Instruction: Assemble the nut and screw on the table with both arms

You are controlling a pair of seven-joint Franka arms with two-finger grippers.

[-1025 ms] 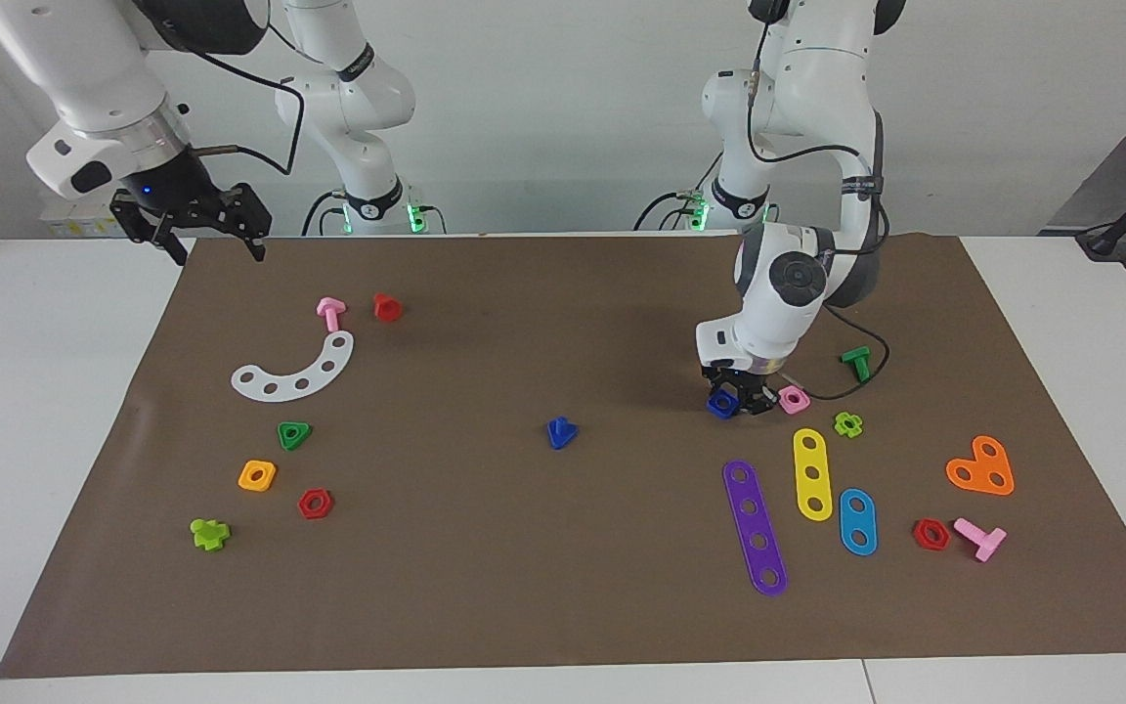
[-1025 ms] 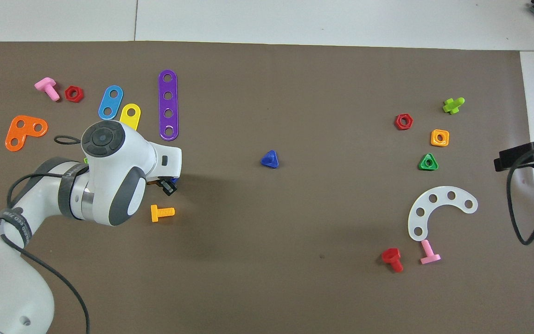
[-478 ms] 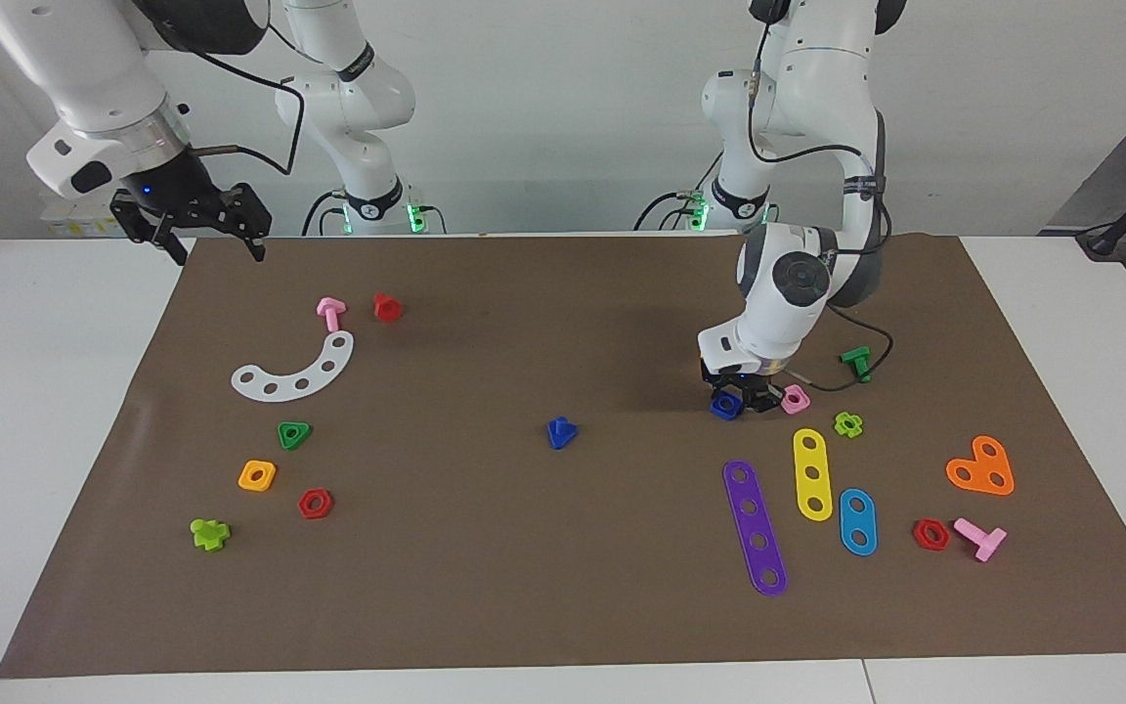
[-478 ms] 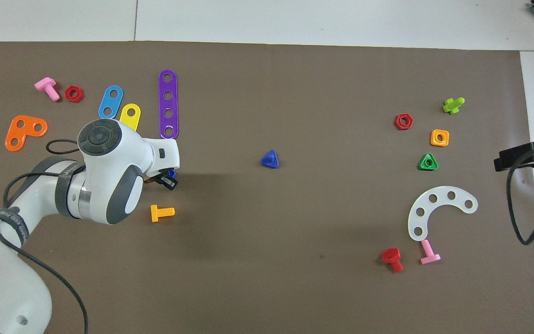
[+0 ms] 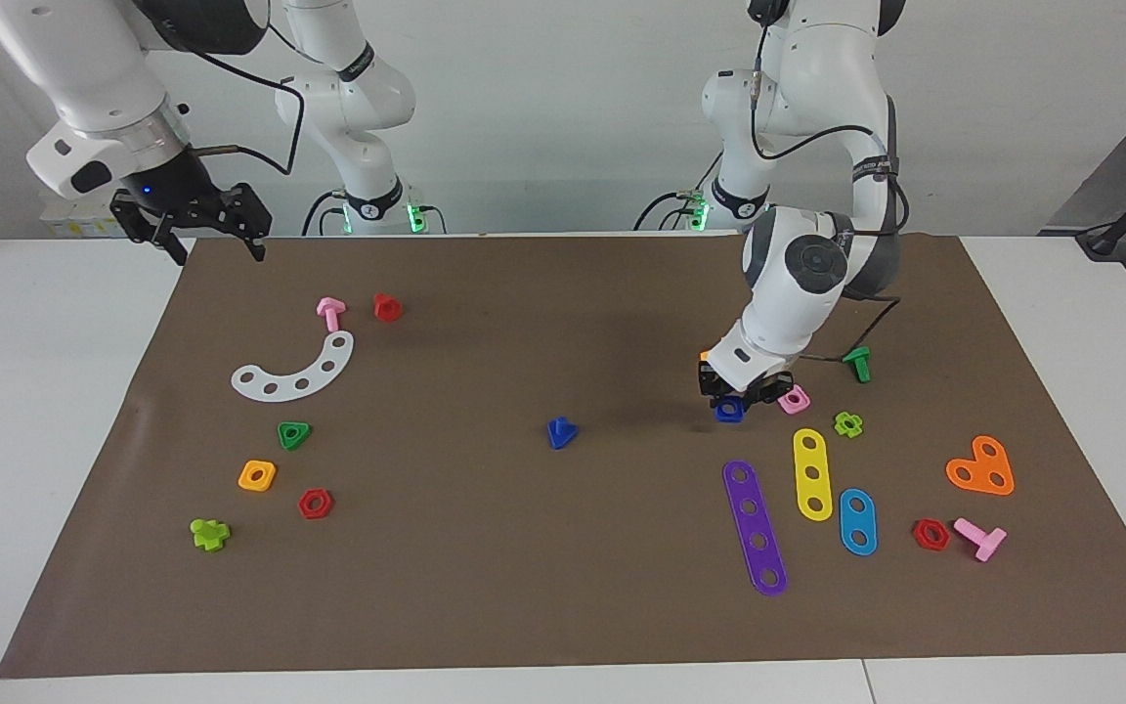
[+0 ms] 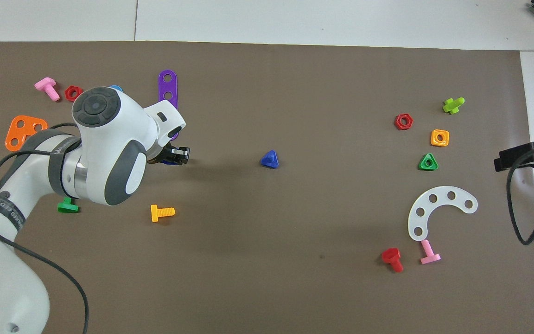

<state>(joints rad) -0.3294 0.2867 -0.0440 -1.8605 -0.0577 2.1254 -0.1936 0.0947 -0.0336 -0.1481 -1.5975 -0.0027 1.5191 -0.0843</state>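
My left gripper is shut on the dark-blue nut and holds it just above the brown mat, beside the pink square nut. In the overhead view the left gripper shows past the arm's wrist, with only a sliver of the nut visible. The dark-blue screw with the triangular head lies alone on the middle of the mat, also seen in the overhead view. My right gripper hangs open and empty over the mat's edge at the right arm's end, waiting.
Purple, yellow and blue strips lie farther from the robots than the held nut. A green screw and an orange screw lie near the left arm. A white curved plate and several small nuts lie toward the right arm's end.
My left gripper has lifted the dark-blue nut off the mat and turned, shifting slightly toward the middle of the table. The right arm and the screw have not moved.
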